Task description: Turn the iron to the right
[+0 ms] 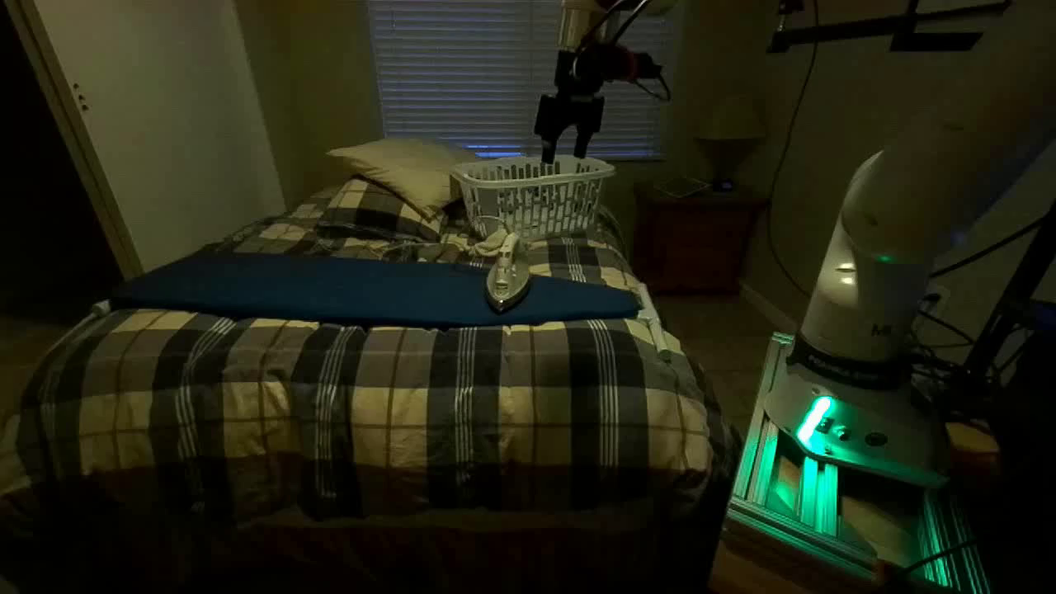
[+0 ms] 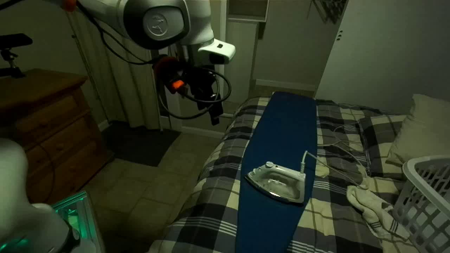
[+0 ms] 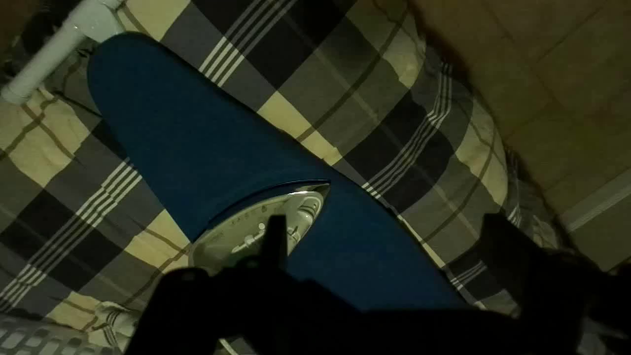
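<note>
The pale whitish-grey iron (image 1: 506, 276) lies flat on its soleplate on the blue ironing board (image 1: 330, 289). It also shows in an exterior view (image 2: 277, 184), with its pointed tip toward the bed's near edge and its cord rising from the heel. In the wrist view the iron (image 3: 246, 224) is left of centre, its tip pointing up and right; one dark finger hides part of it. My gripper (image 1: 565, 157) is open and empty, held well above the board and apart from the iron. Its fingers are wide apart in the wrist view (image 3: 385, 216). An exterior view shows the gripper (image 2: 215, 119) side-on.
A white lattice laundry basket (image 1: 536, 202) stands on the bed behind the iron. A pale cloth (image 2: 372, 207) lies beside the basket. The iron's cord (image 2: 337, 172) trails over the plaid bedspread (image 1: 396, 412). A pillow (image 1: 412, 165) lies at the back.
</note>
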Tool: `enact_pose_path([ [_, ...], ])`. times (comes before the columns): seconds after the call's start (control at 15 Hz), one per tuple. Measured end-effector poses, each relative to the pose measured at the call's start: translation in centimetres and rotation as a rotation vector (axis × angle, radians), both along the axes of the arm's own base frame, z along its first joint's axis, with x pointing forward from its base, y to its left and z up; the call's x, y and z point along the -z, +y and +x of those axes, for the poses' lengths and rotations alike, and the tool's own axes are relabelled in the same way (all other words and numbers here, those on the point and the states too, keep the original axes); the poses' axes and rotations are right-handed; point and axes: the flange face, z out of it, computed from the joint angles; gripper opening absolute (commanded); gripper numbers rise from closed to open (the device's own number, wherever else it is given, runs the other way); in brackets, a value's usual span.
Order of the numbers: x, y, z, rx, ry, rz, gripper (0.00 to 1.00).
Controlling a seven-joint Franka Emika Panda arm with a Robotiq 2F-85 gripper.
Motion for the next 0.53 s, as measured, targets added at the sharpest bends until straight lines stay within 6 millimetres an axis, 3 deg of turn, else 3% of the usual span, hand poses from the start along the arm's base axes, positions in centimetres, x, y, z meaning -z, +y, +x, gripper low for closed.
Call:
enact_pose_path([
  [0.4,0.0,0.0,0.1,0.012,-0.006,0.002,1.0],
  [0.53,0.4,-0.2,1.7,0.091,-0.069,0.015,1.0],
])
